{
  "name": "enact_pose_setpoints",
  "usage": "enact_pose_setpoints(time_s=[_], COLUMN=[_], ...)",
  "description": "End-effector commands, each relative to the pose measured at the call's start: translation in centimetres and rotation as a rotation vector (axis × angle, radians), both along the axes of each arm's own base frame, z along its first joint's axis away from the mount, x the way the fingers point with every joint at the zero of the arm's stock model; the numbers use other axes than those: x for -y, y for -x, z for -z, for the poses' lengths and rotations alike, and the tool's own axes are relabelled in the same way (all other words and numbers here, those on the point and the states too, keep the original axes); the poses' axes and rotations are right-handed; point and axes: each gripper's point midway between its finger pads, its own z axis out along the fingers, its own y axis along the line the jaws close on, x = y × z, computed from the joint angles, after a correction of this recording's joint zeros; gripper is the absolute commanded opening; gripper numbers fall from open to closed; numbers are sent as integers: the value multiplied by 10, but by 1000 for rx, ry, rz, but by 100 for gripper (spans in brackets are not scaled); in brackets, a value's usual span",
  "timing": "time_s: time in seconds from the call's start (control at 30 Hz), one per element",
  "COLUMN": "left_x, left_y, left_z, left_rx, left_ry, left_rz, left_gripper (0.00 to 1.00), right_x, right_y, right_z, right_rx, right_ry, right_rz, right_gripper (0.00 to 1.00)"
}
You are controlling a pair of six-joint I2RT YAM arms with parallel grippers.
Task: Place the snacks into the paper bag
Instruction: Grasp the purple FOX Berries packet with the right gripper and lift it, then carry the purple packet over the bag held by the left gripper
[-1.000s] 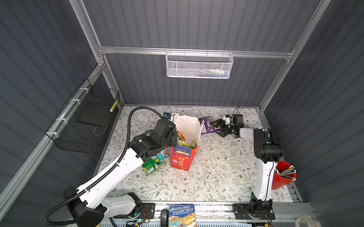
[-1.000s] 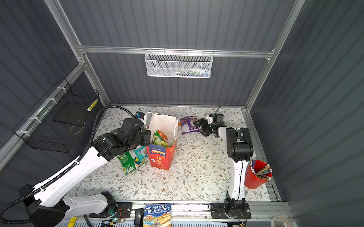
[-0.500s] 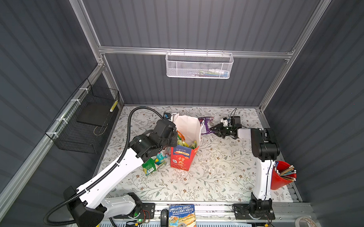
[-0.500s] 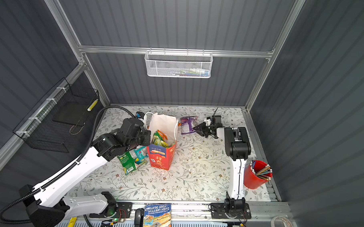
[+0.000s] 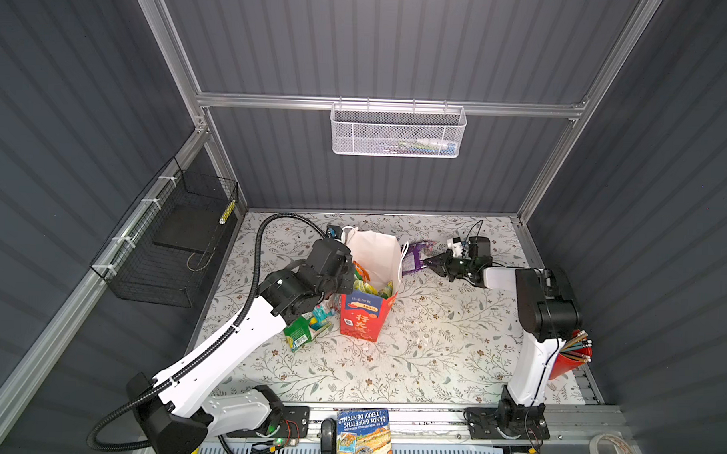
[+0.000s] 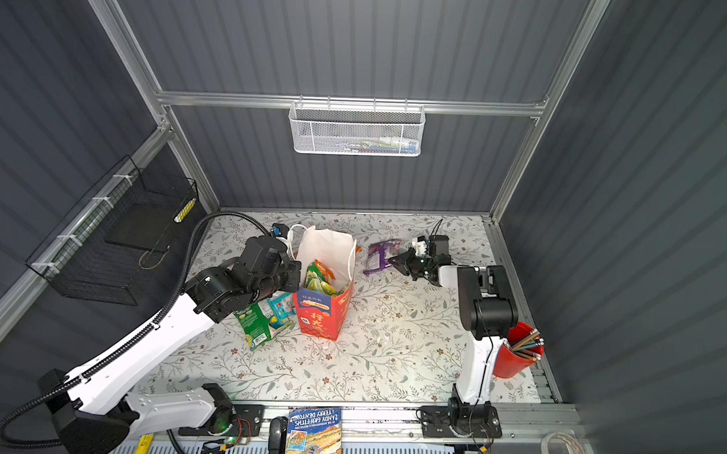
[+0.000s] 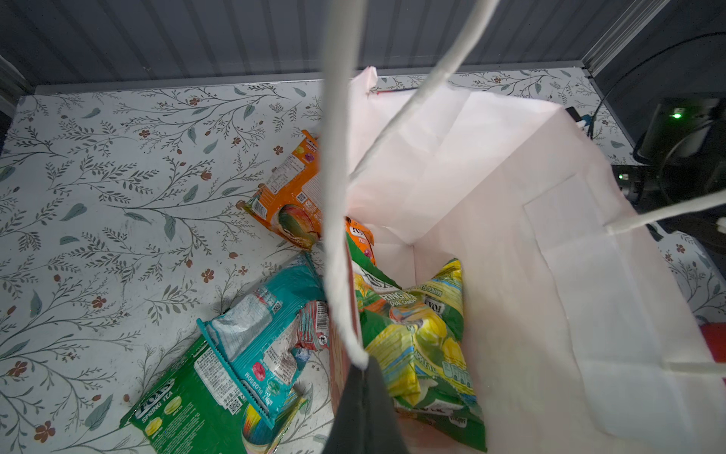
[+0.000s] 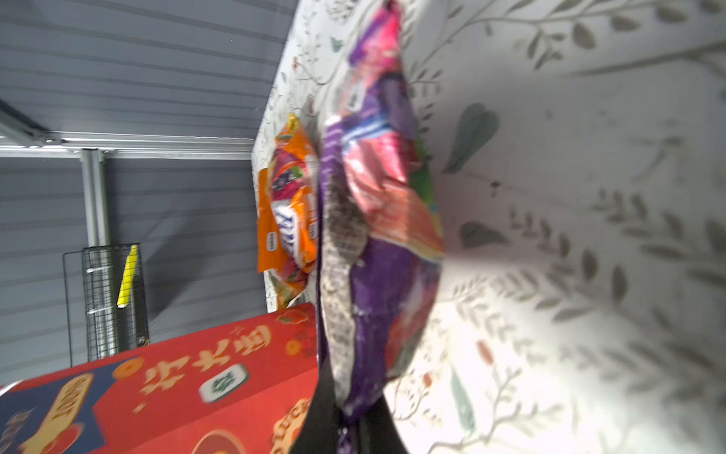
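Note:
The red paper bag (image 5: 366,319) (image 6: 320,320) stands upright mid-table with its white inside (image 7: 510,220) showing. My left gripper (image 7: 365,371) (image 5: 343,273) is shut on its white cord handle (image 7: 337,196) at the rim. Green-yellow snacks (image 7: 416,338) lie inside the bag. Outside, beside the bag, lie an orange packet (image 7: 290,196), a teal packet (image 7: 259,338) and a green packet (image 7: 176,408). Right of the bag, my right gripper (image 8: 347,408) (image 5: 433,263) (image 6: 395,262) is shut on the edge of a purple packet (image 8: 377,236) (image 5: 415,257) (image 6: 377,257).
A red cup of pencils (image 5: 569,362) stands at the right edge behind the right arm. An illustrated book (image 5: 363,436) lies on the front rail. A black wire basket (image 5: 174,246) hangs on the left wall and a white mesh basket (image 5: 398,131) on the back wall.
The right gripper has shut on the edge of the purple packet and moved slightly up and toward the front. The left arm and the bag have not moved.

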Motion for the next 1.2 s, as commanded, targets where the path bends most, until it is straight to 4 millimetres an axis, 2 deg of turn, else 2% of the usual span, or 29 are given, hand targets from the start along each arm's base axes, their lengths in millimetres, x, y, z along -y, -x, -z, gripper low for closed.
enact_pose_setpoints(time_s=[0.0, 0.33, 0.53, 1.07, 1.17], left_x=[-5, -5, -6, -6, -6], left_y=[-4, -3, -4, -2, -2], left_z=[-17, -19, -19, -23, -23], left_rx=[65, 67, 69, 80, 80], left_ry=[13, 16, 15, 23, 24], left_rz=[-12, -9, -12, -8, -7], left_gripper=[0, 0, 0, 0, 0], right_x=[-1, 4, -2, -12, -23], right_y=[3, 43, 83, 185, 203], right_z=[-34, -109, -167, -313, -340], right_rx=[95, 238, 376, 726, 796], right_ry=[-55, -62, 40, 102, 97], right_rz=[22, 68, 96, 134, 102], right_gripper=[0, 0, 0, 0, 0])
